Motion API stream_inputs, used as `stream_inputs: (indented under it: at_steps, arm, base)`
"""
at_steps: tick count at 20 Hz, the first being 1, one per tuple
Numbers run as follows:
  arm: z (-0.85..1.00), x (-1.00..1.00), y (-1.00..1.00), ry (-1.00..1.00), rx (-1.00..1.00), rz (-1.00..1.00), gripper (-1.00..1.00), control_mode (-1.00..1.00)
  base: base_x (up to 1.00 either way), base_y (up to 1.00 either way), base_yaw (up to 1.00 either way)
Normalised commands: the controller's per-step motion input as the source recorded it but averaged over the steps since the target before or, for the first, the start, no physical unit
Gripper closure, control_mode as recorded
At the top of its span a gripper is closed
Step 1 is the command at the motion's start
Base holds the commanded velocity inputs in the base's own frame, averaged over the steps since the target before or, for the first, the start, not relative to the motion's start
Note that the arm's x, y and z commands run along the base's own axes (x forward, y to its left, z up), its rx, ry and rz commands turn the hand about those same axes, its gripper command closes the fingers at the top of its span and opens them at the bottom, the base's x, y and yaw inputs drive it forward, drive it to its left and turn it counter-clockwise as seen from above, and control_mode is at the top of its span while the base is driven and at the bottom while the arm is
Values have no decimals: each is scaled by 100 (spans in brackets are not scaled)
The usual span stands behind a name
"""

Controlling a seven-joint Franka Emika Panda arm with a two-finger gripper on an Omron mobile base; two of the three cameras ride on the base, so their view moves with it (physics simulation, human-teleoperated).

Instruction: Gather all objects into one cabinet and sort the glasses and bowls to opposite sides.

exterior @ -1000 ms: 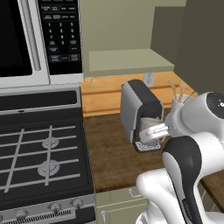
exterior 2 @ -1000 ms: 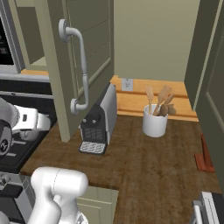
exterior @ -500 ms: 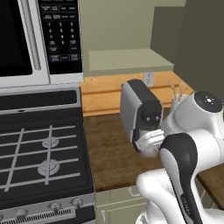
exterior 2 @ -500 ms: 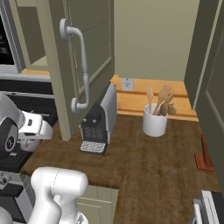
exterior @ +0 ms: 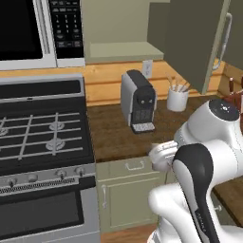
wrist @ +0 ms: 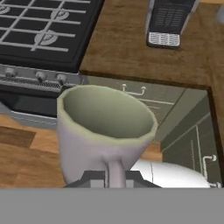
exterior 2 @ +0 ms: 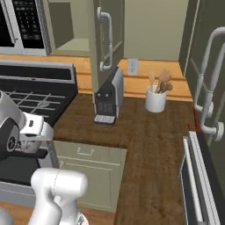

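Left base view: the white arm rises from 5 o'clock and folds back on itself, its hand tucked low near the counter (exterior: pixel 114 137) edge, in front of the base cupboards. The coffee machine (exterior: pixel 138 102) stands at the back of the counter and the white utensil crock (exterior: pixel 178 98) sits at 3 o'clock of it. An olive-green cabinet door (exterior: pixel 190 42) hangs open at 1 o'clock, its shelf space not readable from here. The stove (exterior: pixel 42 137) lies at 9 o'clock.

Right base view: the hand sits at 9 o'clock, over the stove's front edge, well apart from the coffee machine and crock. An open door with a pale curved bar handle (exterior 2: pixel 107 39) stands at 12 o'clock; a second bar handle (exterior 2: pixel 210 83) shows at 3 o'clock. I judge the arm is drawn in close so the load travels safely.

Hand view: a grey mug (wrist: pixel 105 127) sits upright at centre, mouth up and empty, its handle pointing to 6 o'clock between the gripper (wrist: pixel 111 177) fingertips. The jaws are clenched on that handle, which keeps the mug level. Below it lie the stove front at 10 o'clock and cupboard doors at 3 o'clock. The mug is in the air, not yet in any cabinet
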Motion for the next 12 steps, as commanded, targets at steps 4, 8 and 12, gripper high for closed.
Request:
stream_inputs:
  at_steps: [4, 8, 12]
  arm:
    - [0, 0, 0, 0, 0, 0, 100, 100]
    - [0, 0, 0, 0, 0, 0, 100, 100]
    - [0, 0, 0, 0, 0, 0, 100, 100]
  base:
    - [-100, 0, -7]
    - [-68, -18, -41]
    - [-59, -2, -57]
